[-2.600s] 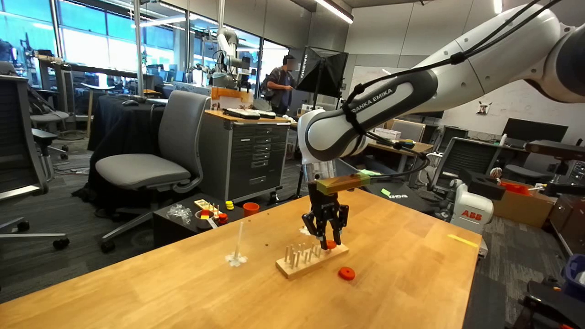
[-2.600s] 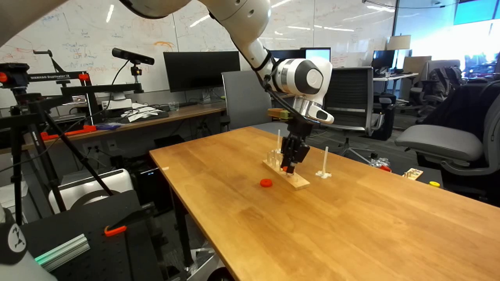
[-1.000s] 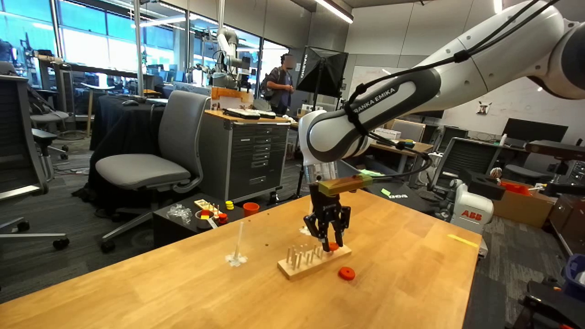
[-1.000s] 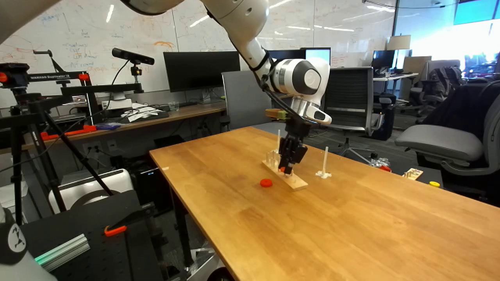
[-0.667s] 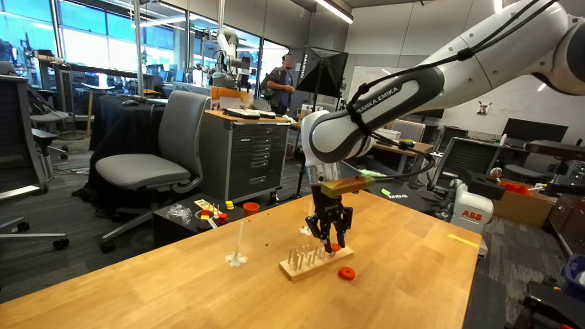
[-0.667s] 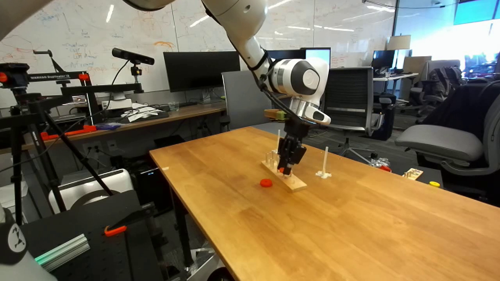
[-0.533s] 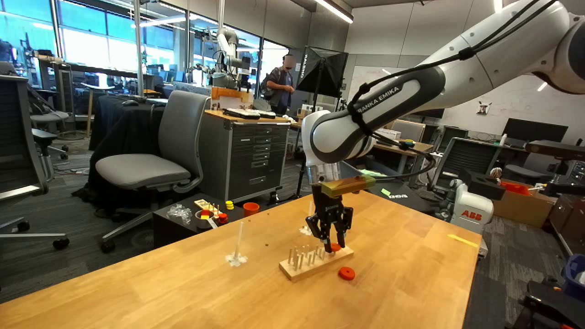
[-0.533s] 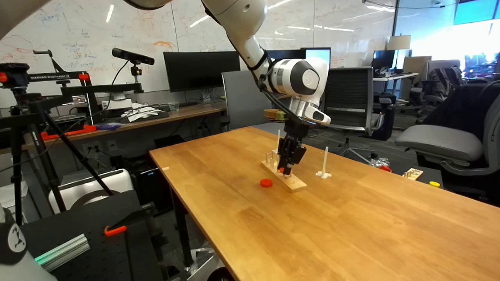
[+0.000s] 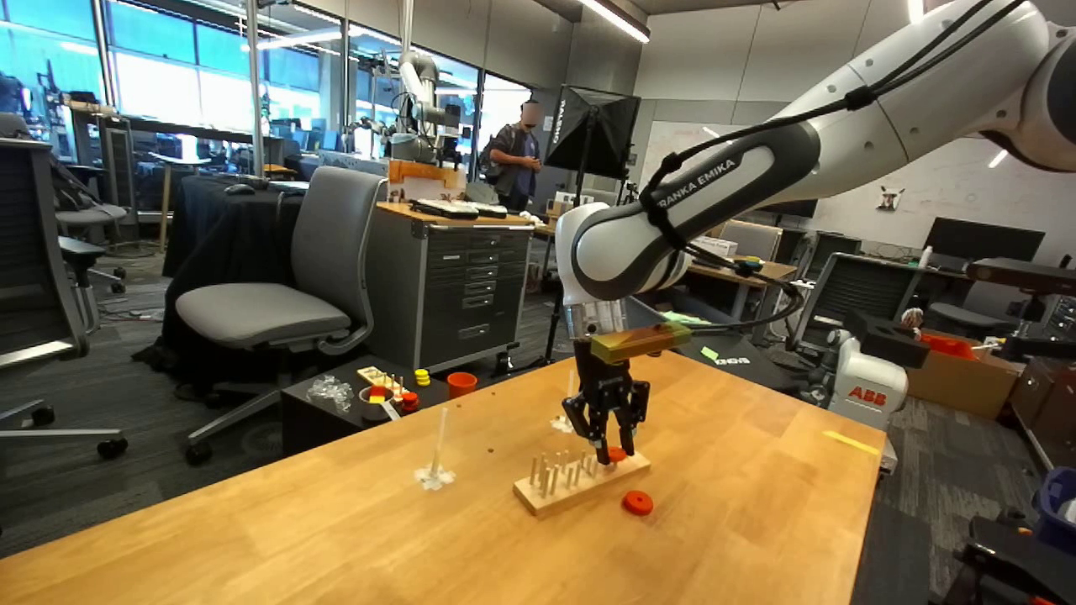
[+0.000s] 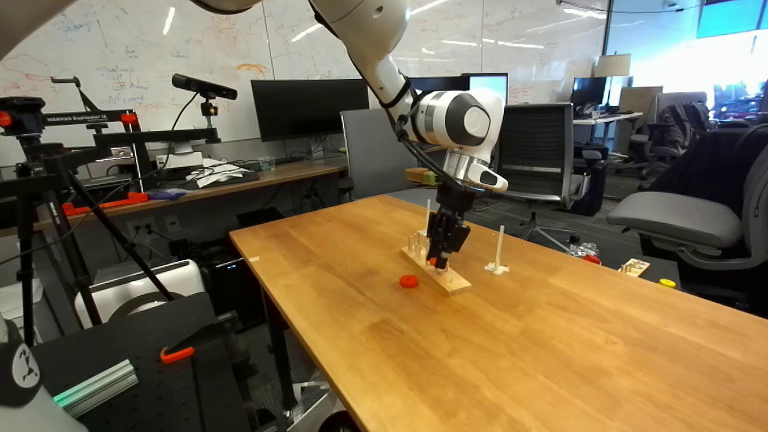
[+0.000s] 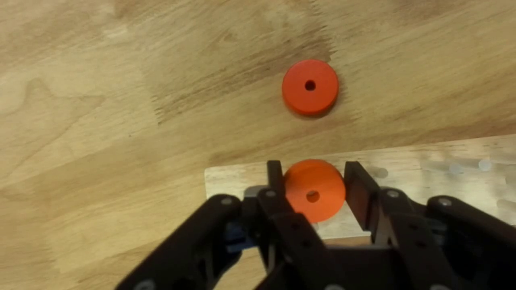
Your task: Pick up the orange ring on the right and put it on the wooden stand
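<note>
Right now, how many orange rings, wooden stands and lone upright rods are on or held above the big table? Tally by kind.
Orange rings: 2 (one in the gripper, the loose ring on the table)
Wooden stand, pegs included: 1
Lone upright rods: 2
Total: 5

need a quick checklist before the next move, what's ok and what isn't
1. End effector closed on the orange ring: ok, gripped at both sides.
2. Orange ring over the wooden stand: ok, the wrist view shows the stand beneath it.
3. Ring's hole lined up with one of the pegs: cannot tell; what shows through the hole is unclear.
4. Wooden stand steady: not ok, it has slid slightly along the table since the earliest pictures.
5. Spare ring out of the way: ok, lying on the table apart from the stand.
</note>
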